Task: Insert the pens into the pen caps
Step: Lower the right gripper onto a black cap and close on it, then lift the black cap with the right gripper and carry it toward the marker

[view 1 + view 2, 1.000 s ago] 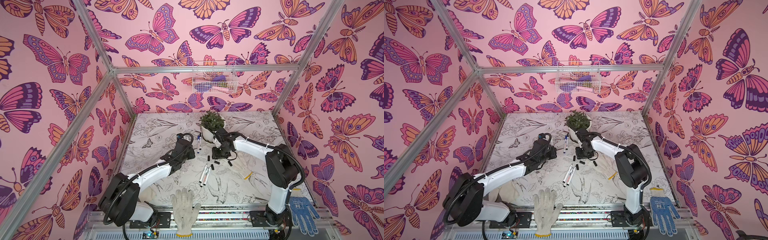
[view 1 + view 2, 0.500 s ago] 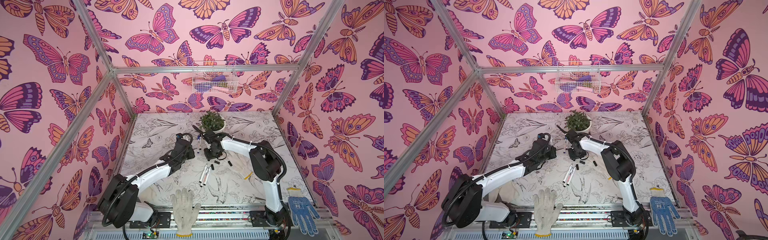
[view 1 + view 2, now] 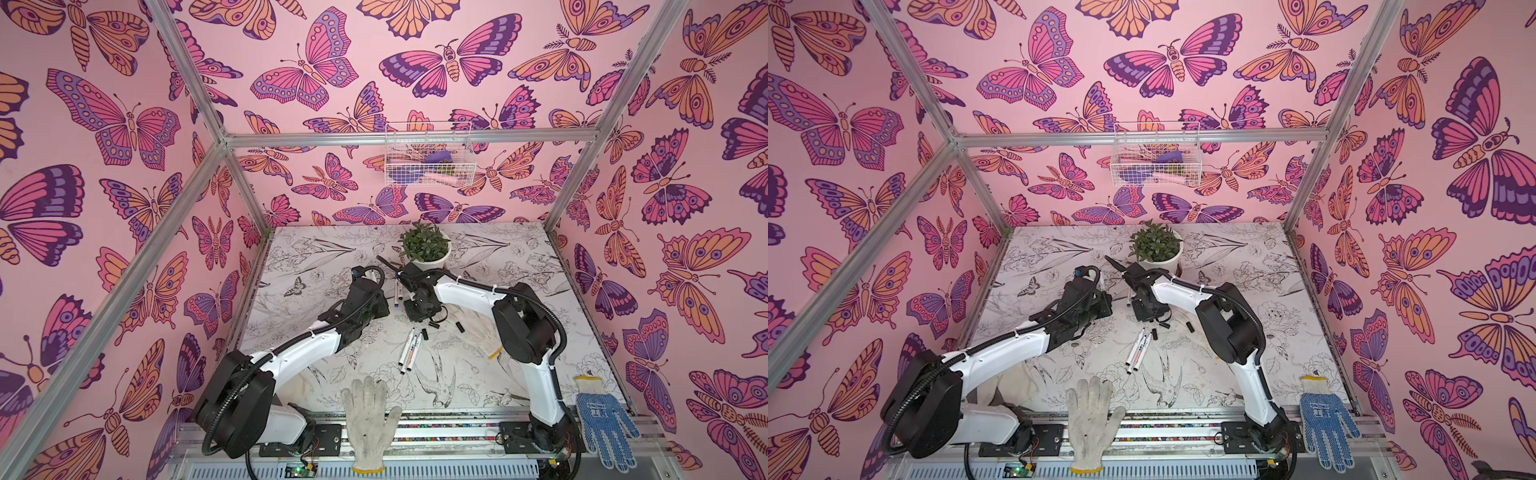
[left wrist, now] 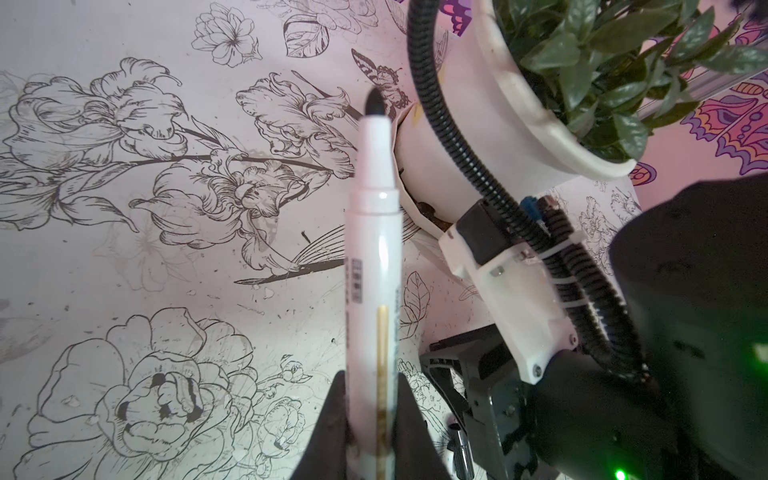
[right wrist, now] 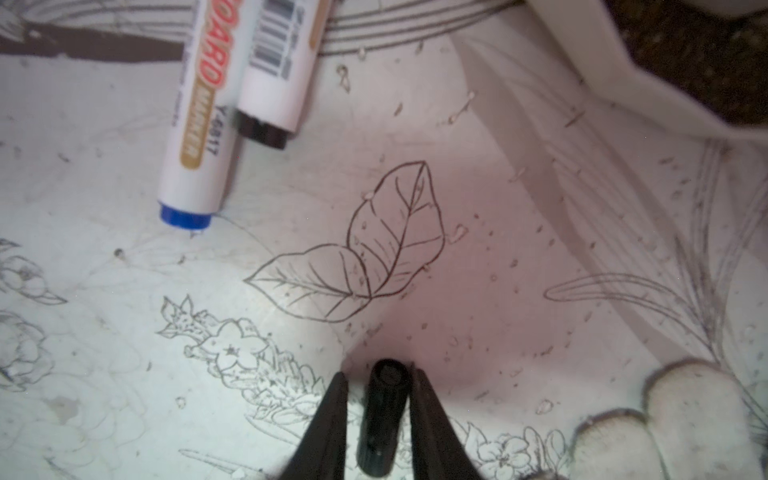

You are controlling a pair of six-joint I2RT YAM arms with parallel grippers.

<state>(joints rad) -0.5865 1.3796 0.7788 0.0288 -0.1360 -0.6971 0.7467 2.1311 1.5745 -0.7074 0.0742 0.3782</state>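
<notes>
My left gripper (image 4: pixel 372 415) is shut on a white pen (image 4: pixel 374 257), whose bare black tip (image 4: pixel 374 104) points toward the plant pot. In both top views this gripper (image 3: pixel 376 291) (image 3: pixel 1098 297) hovers left of centre. My right gripper (image 5: pixel 380 378) points down at the table (image 3: pixel 498 257), its jaws narrowly open. A black pen cap (image 5: pixel 380 415) lies between them, touching one finger, with a slim gap to the other. Two pens (image 5: pixel 195 137) (image 5: pixel 274 83) lie just beyond, one blue-ended, one black-ended. More pens (image 3: pixel 409 349) and loose caps (image 3: pixel 459 326) lie mid-table.
A potted plant (image 3: pixel 426 249) stands at the back centre, close behind both grippers. A white glove (image 3: pixel 370 415) and a blue glove (image 3: pixel 602 428) hang over the front rail. Another white glove (image 3: pixel 482 336) lies by the right arm. A wire basket (image 3: pixel 428 153) hangs on the back wall.
The right arm has swung left toward the middle, come down over a black cap, and its jaws have narrowed around it. The left arm holds still with its pen.
</notes>
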